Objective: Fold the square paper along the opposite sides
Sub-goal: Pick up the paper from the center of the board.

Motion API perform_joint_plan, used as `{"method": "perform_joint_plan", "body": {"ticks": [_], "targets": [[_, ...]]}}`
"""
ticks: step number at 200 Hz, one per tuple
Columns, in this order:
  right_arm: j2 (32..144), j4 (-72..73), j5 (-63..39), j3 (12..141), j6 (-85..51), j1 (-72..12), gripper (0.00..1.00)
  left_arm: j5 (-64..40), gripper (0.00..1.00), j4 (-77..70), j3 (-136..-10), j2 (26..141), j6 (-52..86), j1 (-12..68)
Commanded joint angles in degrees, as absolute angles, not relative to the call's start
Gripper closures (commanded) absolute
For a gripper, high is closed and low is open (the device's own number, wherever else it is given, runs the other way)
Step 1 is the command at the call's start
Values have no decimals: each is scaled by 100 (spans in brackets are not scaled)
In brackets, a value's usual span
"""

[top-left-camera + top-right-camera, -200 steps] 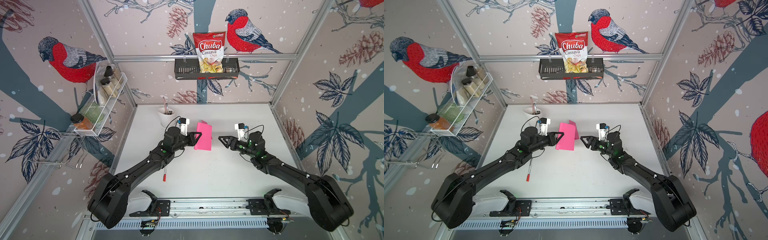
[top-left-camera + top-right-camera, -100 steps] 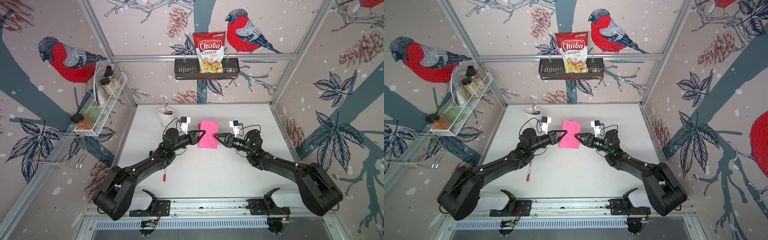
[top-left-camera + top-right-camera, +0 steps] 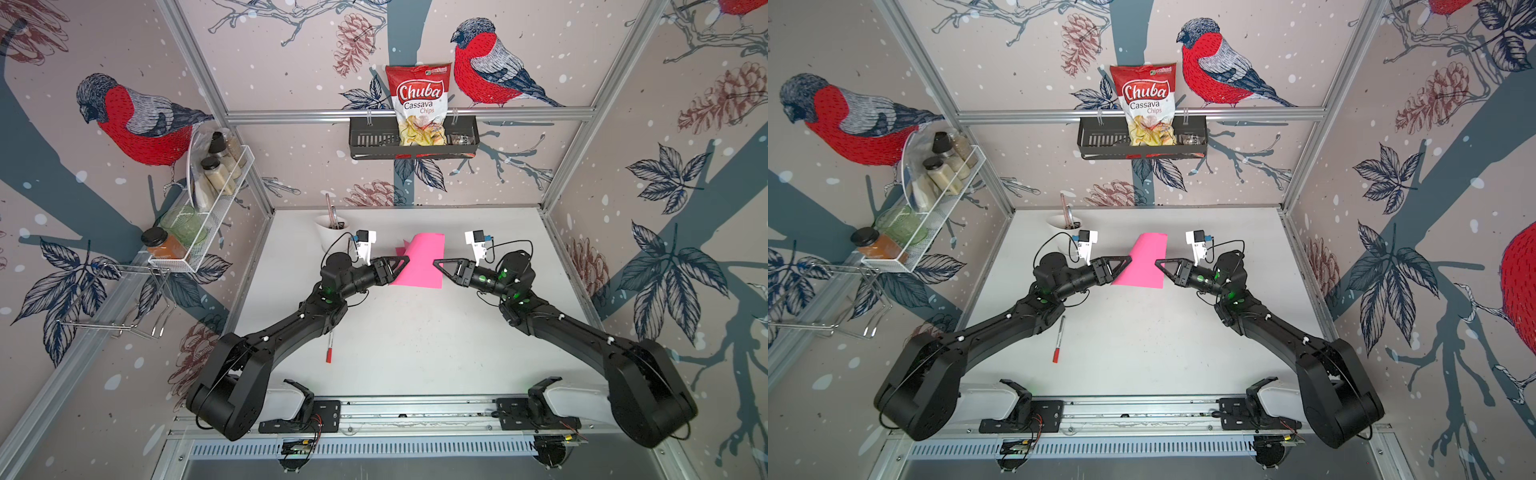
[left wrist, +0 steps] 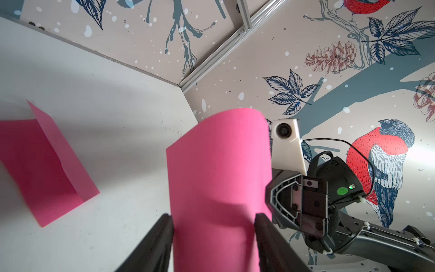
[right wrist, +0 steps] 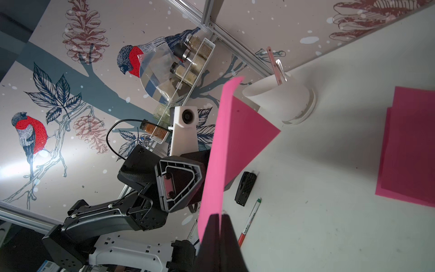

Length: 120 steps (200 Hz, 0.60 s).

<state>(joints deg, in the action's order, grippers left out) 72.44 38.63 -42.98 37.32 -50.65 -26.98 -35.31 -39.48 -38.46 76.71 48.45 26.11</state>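
Observation:
The pink square paper (image 3: 419, 262) (image 3: 1144, 262) stands curved and upright above the table, between the two arms. My right gripper (image 3: 436, 262) (image 5: 220, 215) is shut on the paper's (image 5: 233, 131) edge, both fingers pressed together over it. My left gripper (image 3: 401, 264) (image 4: 214, 219) is open at the opposite edge. Its fingers (image 4: 162, 226) stand well apart with the paper (image 4: 219, 176) in the gap between them. In the right wrist view one left finger (image 5: 179, 183) shows on each side of the sheet.
A second pink sheet (image 4: 47, 169) (image 5: 409, 150), folded, lies on the table behind the held one. A white cup (image 3: 334, 237) with utensils stands at the back left. A red pen (image 3: 330, 345) lies beside the left arm. Wire racks hang on the walls.
The right gripper moved in to the paper and shut on its edge. The left gripper, which held the paper a second ago, has opened.

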Motion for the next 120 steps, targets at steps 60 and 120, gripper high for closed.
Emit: {"method": "perform_joint_plan", "body": {"ticks": [60, 120], "targets": [[6756, 1048, -5401, 5055, -2782, -2589, 100, -5353, 24, -3037, -3977, 7106, 4338, 2098], [6700, 1309, -5747, 5151, -2944, -2729, 100, -5892, 18, -4397, -3562, 7061, 5109, 2074]]}}
